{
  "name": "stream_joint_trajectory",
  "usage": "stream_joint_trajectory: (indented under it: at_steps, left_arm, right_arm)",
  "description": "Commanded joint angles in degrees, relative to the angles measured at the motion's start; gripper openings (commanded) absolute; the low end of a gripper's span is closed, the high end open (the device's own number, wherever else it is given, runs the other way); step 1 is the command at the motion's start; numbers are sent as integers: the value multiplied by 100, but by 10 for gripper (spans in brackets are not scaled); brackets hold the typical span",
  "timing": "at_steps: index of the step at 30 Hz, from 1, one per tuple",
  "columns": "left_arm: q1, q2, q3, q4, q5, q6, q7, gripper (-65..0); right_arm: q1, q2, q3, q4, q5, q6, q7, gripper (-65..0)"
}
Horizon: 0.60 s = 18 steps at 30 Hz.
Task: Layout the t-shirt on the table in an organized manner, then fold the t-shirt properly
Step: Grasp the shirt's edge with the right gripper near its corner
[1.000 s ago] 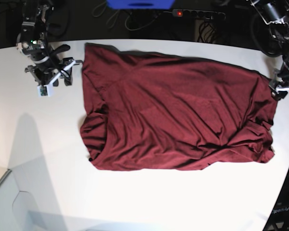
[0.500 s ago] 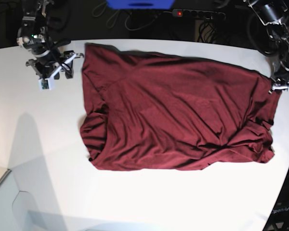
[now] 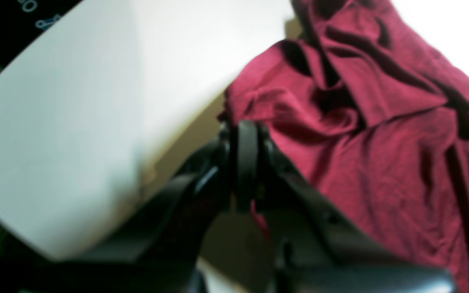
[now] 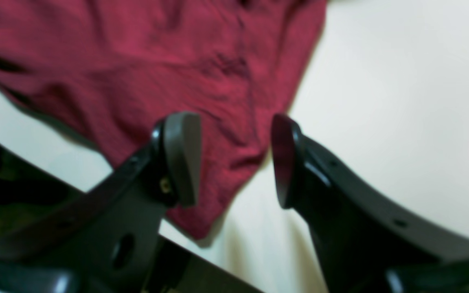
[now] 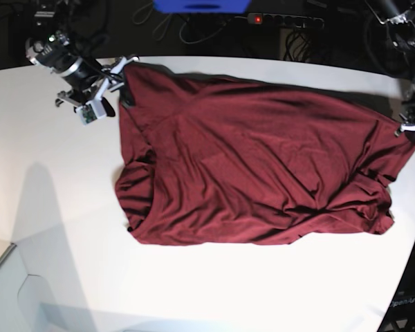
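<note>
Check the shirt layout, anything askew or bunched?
Yes. The t-shirt isn't flat: its near-left side is rolled under in folds, and wrinkles bunch at the near-right corner. The left gripper is shut on its right edge, lifting it off the table. The right gripper is open over the far-left corner.

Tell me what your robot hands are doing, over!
Left tool shut on t-shirt edge, cloth lifted there. Right tool open over the far corner, not gripping. Shirt wrinkled on table. Nothing in the way.

Right claw has reached the t-shirt corner.
</note>
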<state>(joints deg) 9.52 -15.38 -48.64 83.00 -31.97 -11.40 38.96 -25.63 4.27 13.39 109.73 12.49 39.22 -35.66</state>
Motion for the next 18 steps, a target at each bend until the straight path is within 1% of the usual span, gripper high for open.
stream_joint_trajectory:
  at_steps: [1,4,6,10,18]
  left_arm:
    - [-42,-137,-204,188,-34,1,-147,-648]
    - [-42,-137,-388,258,-34,1,-147,-648]
    - [-42,-137,-397,276,-34,1,-138,-648]
    - [-42,-155,-415,276,-34,1,-138,-648]
    - [-33,-146,-415,276,-34,1,-138,-648]
  right_arm:
    - [-88,17,2,64,48,78,63,-362]
    - [-228,8,-130,-41,39,78,80,-362]
    - [-237,-54,-218,-217,12,78,98,-362]
    - [-246,-54,-235,-569,21,78,98,-363]
    - [-413,-54,-693,-595,21,78,89,-363]
